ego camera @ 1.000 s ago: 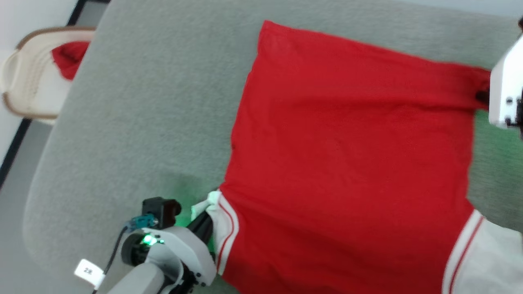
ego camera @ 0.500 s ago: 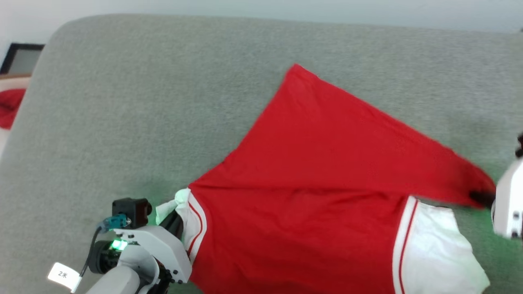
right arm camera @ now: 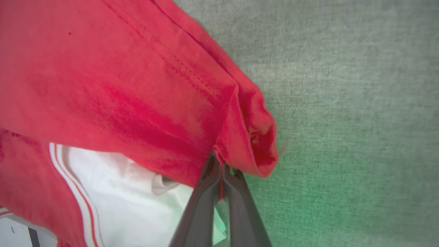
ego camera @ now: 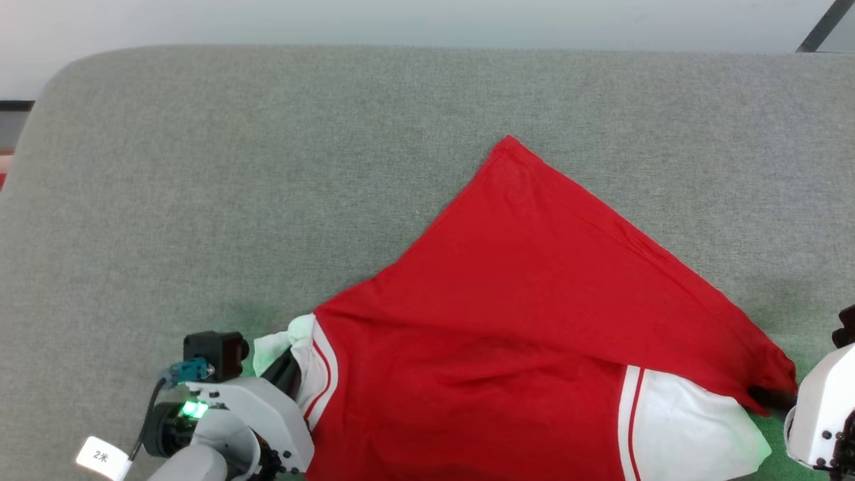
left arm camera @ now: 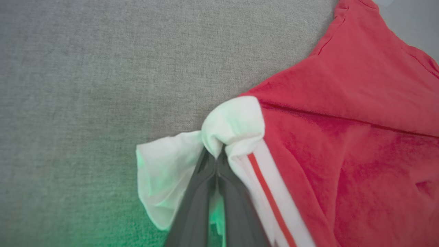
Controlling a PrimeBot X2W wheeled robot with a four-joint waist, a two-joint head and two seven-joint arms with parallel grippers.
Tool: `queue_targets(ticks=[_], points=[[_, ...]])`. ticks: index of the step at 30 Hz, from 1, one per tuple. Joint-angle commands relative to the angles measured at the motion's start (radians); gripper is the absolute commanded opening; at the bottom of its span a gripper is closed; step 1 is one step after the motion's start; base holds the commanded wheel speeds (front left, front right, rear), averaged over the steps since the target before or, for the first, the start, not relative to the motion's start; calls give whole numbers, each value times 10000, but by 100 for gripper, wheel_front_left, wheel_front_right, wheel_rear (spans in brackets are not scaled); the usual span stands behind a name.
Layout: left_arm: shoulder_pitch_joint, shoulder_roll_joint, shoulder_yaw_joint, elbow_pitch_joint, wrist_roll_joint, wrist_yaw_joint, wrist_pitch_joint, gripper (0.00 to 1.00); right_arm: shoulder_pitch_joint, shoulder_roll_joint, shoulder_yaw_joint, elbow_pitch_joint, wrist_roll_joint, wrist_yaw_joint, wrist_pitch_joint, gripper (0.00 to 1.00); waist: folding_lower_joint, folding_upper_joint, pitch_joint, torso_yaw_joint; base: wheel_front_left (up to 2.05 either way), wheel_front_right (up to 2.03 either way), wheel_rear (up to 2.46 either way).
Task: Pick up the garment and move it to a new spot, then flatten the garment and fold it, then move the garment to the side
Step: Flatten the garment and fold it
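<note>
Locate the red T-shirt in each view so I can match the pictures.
Head view: the red T-shirt spreads from lower centre to lower right.
Left wrist view: right half; left claw shut on its white sleeve.
Right wrist view: upper left; right claw shut on its red corner.
Shared landmark: the grey fabric surface beneath it.

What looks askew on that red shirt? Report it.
The red T-shirt with white sleeves lies skewed on the grey fabric surface: its hem corner, pinched in the right tool, drapes diagonally over one white sleeve.
</note>
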Motion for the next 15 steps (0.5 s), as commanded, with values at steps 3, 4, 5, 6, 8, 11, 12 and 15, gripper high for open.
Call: queue_targets(ticks=[3, 4, 5, 6, 8, 11, 12, 15], points=[[170, -4, -85, -44, -35, 73, 98, 0, 304, 271, 131, 251, -75, -7, -139, 49, 0, -1, -33, -38, 0, 0, 0], [173, 4, -87, -60, -34, 80, 101, 0, 300, 275, 174, 230, -94, -7, -223, 100, 0, -1, -42, -43, 0, 0, 0], [183, 9, -89, -80, -37, 79, 78, 0, 286, 258, 218, 187, -89, -7, -335, 100, 0, -1, -52, -46, 0, 0, 0], [195, 19, -85, -96, -41, 90, 72, 0, 255, 231, 216, 131, -71, -7, -451, 100, 0, -1, -64, -46, 0, 0, 0], [223, 48, -84, -116, -32, 122, 66, 0, 273, 109, 267, -72, -144, -10, -658, 100, 0, -1, -100, -39, 0, 0, 0], [258, 69, -73, -156, -50, 164, 38, 0, 243, 20, 419, -564, -27, -7, -906, 100, 0, -1, -163, -26, 0, 0, 0], [269, 81, -77, -168, -49, 178, 44, 0, 176, 7, 513, -776, 2, -7, -958, 100, 0, -1, -192, -21, 0, 0, 0], [304, 67, -123, -203, -27, 184, 70, 0, -193, -89, 814, -1367, 92, -7, -1076, 100, 0, -1, -285, 51, 0, 0, 0]])
